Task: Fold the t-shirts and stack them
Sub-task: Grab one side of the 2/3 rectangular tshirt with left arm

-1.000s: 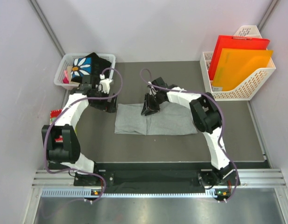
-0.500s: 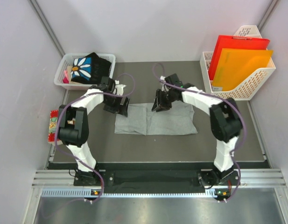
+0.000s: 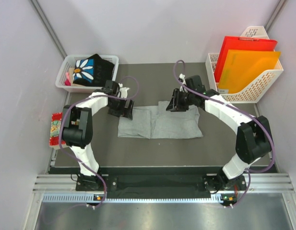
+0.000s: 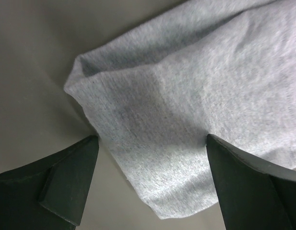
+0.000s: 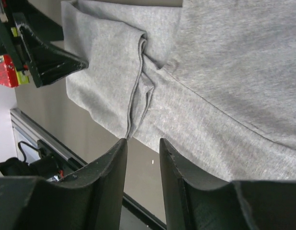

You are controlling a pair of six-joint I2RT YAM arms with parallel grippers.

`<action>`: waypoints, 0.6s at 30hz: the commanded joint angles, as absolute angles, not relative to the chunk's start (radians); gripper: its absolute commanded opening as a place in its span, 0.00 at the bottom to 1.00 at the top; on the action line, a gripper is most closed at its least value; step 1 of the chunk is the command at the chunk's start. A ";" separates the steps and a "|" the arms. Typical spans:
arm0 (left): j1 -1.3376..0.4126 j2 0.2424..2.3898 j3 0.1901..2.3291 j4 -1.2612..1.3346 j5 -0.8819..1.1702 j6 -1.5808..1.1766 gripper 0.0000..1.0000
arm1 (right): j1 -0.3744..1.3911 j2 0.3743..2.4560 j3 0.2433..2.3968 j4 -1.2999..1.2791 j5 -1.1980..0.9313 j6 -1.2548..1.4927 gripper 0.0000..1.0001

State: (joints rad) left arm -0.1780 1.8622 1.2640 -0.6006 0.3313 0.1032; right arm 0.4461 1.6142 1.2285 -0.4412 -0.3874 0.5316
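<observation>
The light heather-grey t-shirt (image 3: 171, 125) lies folded flat mid-table, a fold ridge running across its left half. My left gripper (image 3: 124, 111) stands wide open over its back left corner; in the left wrist view that corner of grey cloth (image 4: 186, 105) lies between the spread fingers (image 4: 66, 182), ungripped. My right gripper (image 3: 177, 103) hovers at the shirt's back edge, right of centre. Its jaws stand a little apart with only table showing in the gap (image 5: 143, 143), grey cloth (image 5: 224, 72) beyond. The black daisy t-shirt (image 3: 90, 68) sits in the basket.
A white basket (image 3: 64, 73) stands at the back left corner. A white file rack (image 3: 263, 86) with red and orange folders stands at the back right. A red patterned packet (image 3: 55, 128) lies off the mat's left edge.
The left gripper came from beside the basket to the grey shirt's back left corner. The right gripper moved from the shirt's middle fold rightward and back, and the right half now lies spread out.
</observation>
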 commanded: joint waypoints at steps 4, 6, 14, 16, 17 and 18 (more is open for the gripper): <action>-0.178 1.878 1.160 -0.561 0.348 0.115 0.67 | 0.419 1.559 1.210 -0.416 -0.383 0.523 0.34; -0.178 1.868 1.146 -0.557 0.344 0.124 0.54 | 0.417 1.552 1.204 -0.414 -0.382 0.522 0.34; -0.176 1.847 1.177 -0.586 0.350 0.130 0.00 | 0.419 1.519 1.183 -0.422 -0.368 0.520 0.33; -0.160 1.821 1.190 -0.610 0.353 0.140 0.00 | 0.416 1.510 1.178 -0.431 -0.361 0.518 0.33; -0.149 1.809 1.203 -0.623 0.350 0.156 0.00 | 0.414 1.508 1.174 -0.436 -0.360 0.512 0.33; -0.137 1.784 1.210 -0.664 0.345 0.169 0.00 | 0.413 1.505 1.170 -0.439 -0.360 0.511 0.33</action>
State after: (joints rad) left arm -0.1680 1.8496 1.1862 -0.5377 0.3511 0.1238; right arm 0.4271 1.5646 1.1793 -0.4480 -0.3752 0.5312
